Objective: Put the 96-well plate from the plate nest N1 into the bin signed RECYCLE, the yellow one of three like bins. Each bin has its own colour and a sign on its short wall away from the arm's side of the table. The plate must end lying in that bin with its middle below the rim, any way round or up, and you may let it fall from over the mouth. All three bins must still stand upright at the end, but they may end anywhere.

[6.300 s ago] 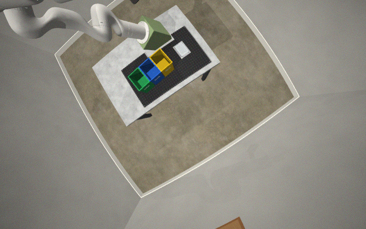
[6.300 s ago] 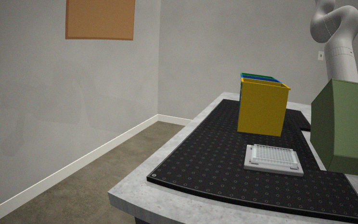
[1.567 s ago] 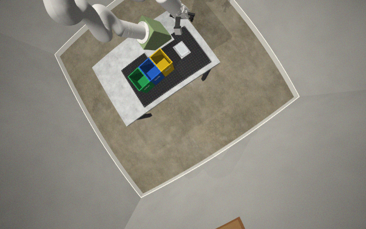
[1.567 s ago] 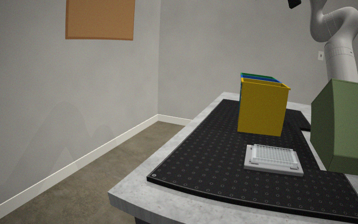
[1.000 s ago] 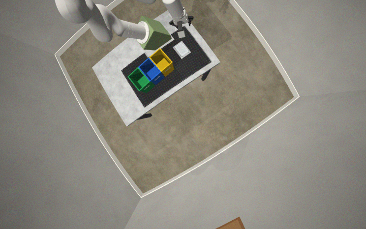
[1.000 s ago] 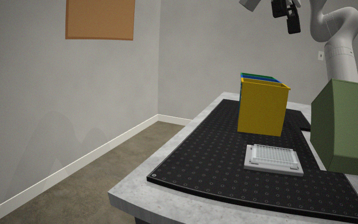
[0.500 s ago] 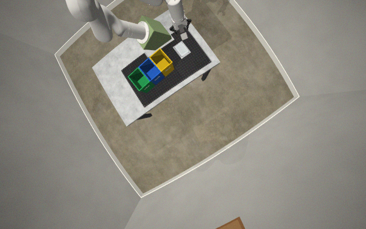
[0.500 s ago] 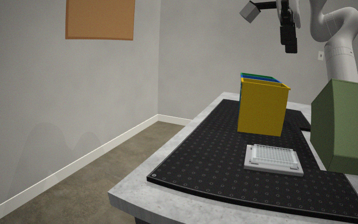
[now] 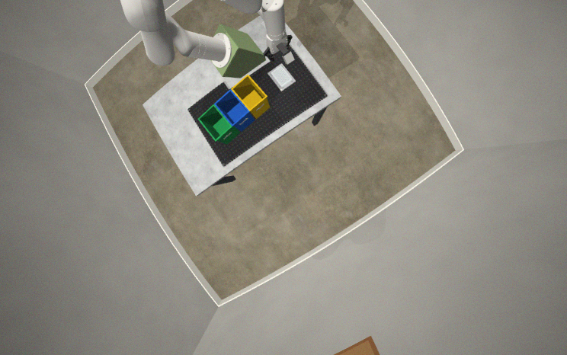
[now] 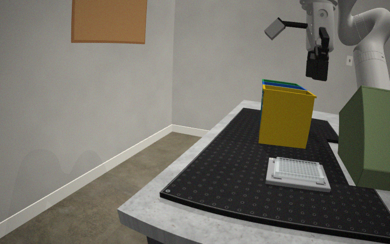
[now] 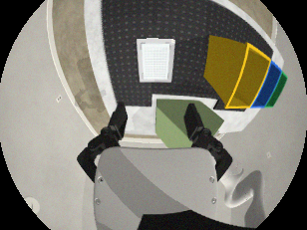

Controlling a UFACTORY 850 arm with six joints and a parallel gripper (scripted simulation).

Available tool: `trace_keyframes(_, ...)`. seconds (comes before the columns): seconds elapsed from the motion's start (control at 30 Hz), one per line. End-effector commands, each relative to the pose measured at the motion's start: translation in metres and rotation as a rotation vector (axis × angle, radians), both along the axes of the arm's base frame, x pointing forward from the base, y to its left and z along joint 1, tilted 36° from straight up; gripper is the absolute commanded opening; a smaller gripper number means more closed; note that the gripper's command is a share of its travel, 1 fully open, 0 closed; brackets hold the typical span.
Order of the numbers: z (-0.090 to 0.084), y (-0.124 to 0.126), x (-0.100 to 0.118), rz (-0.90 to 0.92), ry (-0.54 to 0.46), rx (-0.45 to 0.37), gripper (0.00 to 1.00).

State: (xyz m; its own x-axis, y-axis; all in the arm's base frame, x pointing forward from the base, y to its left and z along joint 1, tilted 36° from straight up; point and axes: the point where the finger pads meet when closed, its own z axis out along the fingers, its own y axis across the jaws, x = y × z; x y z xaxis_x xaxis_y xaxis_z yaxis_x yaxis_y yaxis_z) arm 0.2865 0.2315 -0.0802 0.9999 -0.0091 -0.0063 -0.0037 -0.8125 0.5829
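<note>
Bench [image 10: 149, 211]: grey stone-look top w/ black perforated mat [image 10: 218, 172] over most of it; top view alone shows whole outline + legs.
Arm: white, mounted on green block [image 10: 365, 137] at bench edge; top view shows elbow reaching out past bench, ext. view only lower links + wrist.
Bins: 3 in a row, touching. Yellow bin [image 9: 249, 95] nearest plate, blue bin [image 9: 231, 108] mid, green bin [image 9: 214, 122] far end. Ext. view: yellow hides nearly all of other two, only rim strips peek out. Signs visible in ext. + top views, on walls away from arm; text too small to read.
Nest [image 10: 298, 184]: pale grey tray flat on mat, near yellow bin, apart from it.
Plate [image 10: 298, 170]: 96-well plate sits in nest, wells up, flat. Long axis runs crosswise to the bin row, roughly pointing toward arm's side of bench. Wrist view: white rectangle [image 11: 154, 61], long axis near vertical in frame.
Gripper [image 10: 316, 68]: fingers spread fully, nothing between them; hangs high above bench, well above bin rims. Wrist view shows both fingertips wide apart w/ green block between them below.
</note>
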Motion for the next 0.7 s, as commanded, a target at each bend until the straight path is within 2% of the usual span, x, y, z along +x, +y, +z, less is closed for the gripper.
trace_keyframes(0.0, -0.001, 0.0, 0.001, 0.011, -0.001, -0.002, 1.0)
trace_keyframes(0.3, -0.001, 0.0, 0.001, 0.011, -0.001, -0.002, 1.0)
trace_keyframes(0.67, -0.013, -0.009, 0.001, 0.011, -0.001, -0.002, 1.0)
